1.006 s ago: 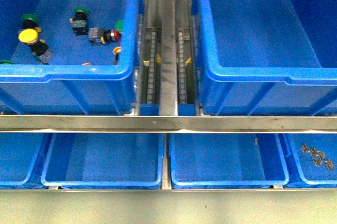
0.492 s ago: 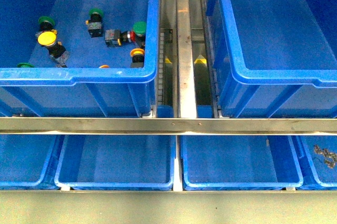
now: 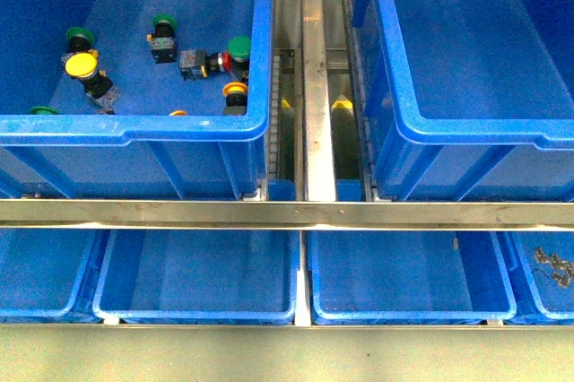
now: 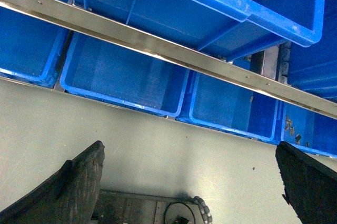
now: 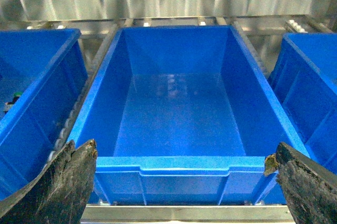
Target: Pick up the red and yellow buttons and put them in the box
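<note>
Jaws of left gripper (image 4: 192, 182) and right gripper (image 5: 184, 187) spread wide, holding nothing. Shallow trays (image 3: 195, 315) along near edge. Far-left crate (image 3: 134, 126) holds yellow button (image 3: 81, 65) and red button (image 3: 218, 63), its cap seemingly red, half hidden. Box (image 3: 466, 135) at far-right corner.

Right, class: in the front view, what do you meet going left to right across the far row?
Loaded blue crate → steel centre rail → empty blue box.
</note>
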Tool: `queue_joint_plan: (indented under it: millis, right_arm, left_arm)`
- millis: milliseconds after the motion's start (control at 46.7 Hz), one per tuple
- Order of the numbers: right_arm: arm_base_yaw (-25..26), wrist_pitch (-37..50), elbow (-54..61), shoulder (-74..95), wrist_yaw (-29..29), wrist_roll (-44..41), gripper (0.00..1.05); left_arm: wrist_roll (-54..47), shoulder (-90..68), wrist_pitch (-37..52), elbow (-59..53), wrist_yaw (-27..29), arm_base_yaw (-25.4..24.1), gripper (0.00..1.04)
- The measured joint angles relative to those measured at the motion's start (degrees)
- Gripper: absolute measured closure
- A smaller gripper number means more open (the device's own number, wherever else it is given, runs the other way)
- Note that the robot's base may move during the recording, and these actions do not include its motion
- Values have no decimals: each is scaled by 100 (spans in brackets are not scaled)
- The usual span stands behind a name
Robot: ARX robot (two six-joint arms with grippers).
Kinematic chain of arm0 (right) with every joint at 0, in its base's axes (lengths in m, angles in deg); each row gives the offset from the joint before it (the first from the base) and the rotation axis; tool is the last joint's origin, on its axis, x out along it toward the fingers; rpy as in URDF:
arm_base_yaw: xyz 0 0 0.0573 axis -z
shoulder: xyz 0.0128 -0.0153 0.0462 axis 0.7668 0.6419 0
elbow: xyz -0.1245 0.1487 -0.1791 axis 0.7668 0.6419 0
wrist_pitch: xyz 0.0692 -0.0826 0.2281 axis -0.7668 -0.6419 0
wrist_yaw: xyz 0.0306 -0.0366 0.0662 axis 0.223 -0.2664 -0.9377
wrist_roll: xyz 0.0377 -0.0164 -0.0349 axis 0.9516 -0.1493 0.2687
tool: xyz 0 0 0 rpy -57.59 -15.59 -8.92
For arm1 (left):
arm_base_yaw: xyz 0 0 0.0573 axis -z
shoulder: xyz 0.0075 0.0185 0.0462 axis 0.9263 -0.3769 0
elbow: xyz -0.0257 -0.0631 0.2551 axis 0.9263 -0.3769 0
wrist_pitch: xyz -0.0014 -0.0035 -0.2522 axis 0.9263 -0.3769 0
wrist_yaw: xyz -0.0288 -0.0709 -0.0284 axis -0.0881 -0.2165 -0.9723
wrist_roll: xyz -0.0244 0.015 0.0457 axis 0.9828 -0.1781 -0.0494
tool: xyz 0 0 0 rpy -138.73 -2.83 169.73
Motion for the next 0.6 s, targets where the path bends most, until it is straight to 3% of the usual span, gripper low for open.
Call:
queue_joint_plan:
  millis: [278, 407, 599]
  right_arm:
    - [0, 0, 0, 0, 0, 0, 6]
    - [0, 0, 0, 0, 2, 0, 6]
    - [2, 0, 0, 0, 0, 0, 6]
  left_arm:
    - [9, 0, 0, 0, 0, 0, 8]
    - [-514, 131, 1008, -77, 59, -92, 8]
    - [-925, -470, 1585, 289, 9, -101, 8]
